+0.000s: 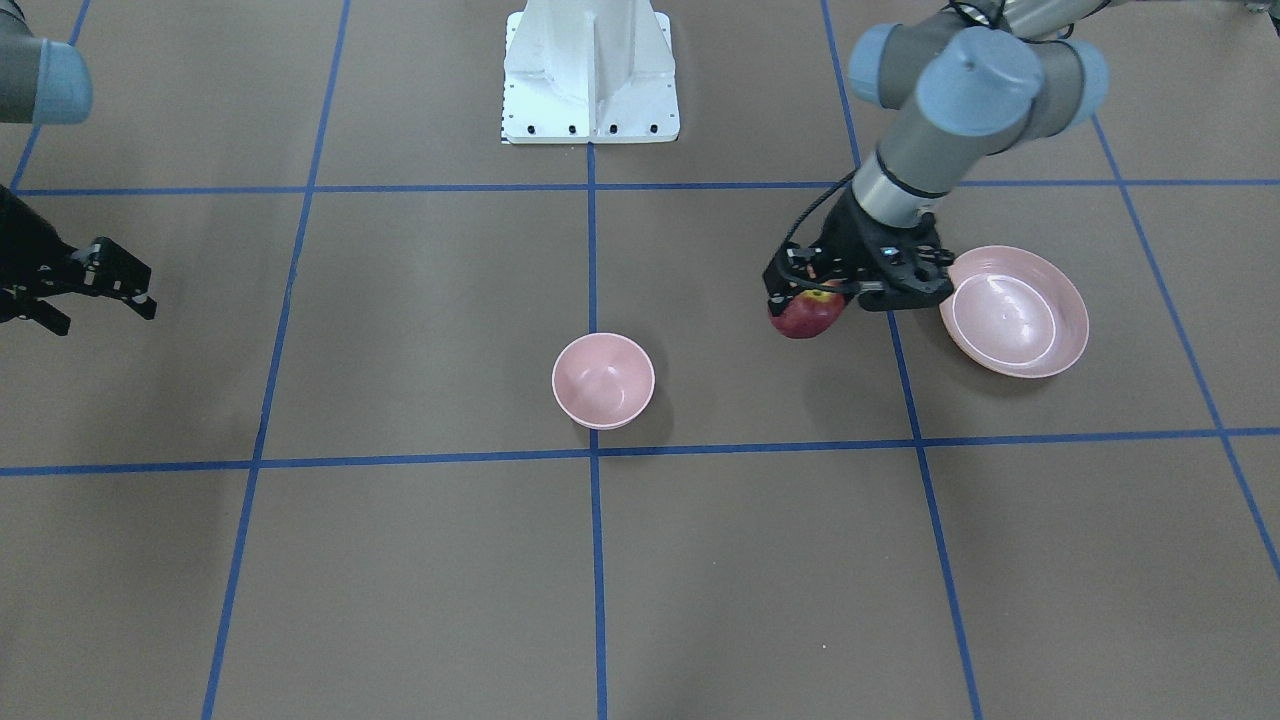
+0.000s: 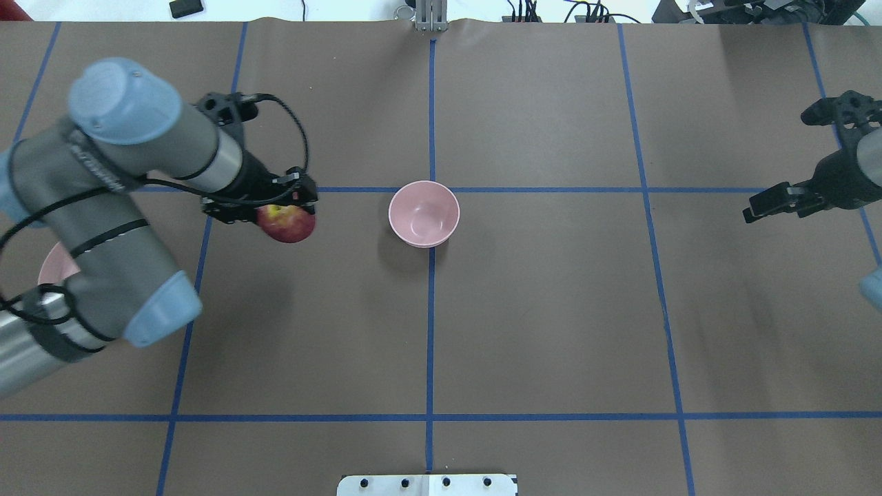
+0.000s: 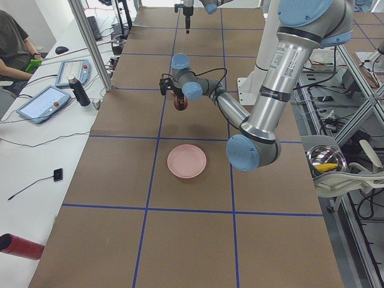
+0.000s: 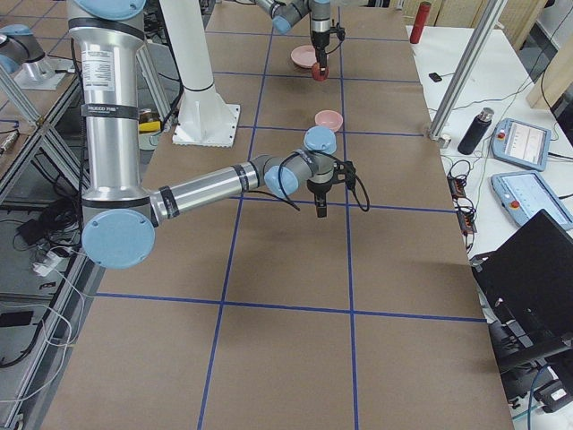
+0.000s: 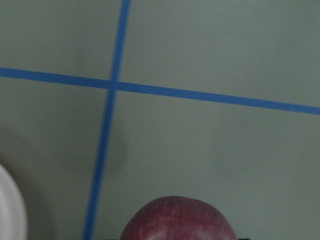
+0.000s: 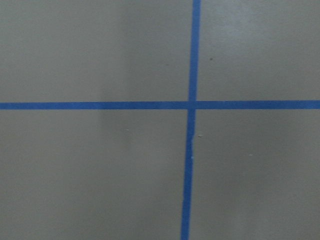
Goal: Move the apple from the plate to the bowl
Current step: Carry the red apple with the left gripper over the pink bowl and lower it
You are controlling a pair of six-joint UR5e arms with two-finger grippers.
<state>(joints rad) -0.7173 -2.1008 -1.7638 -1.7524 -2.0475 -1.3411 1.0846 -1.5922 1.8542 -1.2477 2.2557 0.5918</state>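
My left gripper [image 1: 815, 297] is closed around the apple [image 1: 803, 318], which hangs above the table between the plate [image 1: 1072, 322] on my left and the bowl [image 1: 603, 385]. The bowl is about one and a half times as wide as the apple. If I release off-centre, it may strike the rim, tip the bowl and roll away.

Left arm [image 1: 950, 110] was extended, its forearm sloping down to the wrist. Left hand [image 1: 820, 298] pointed down at the surface [image 1: 400, 560], fingers clamped on the apple [image 1: 803, 318]. The apple hung just beneath the hand, clear of the surface. Right arm [image 1: 40, 78] was held out to its own side. Right hand [image 1: 105, 285] hung above the surface, pointing down; fingers wide open.
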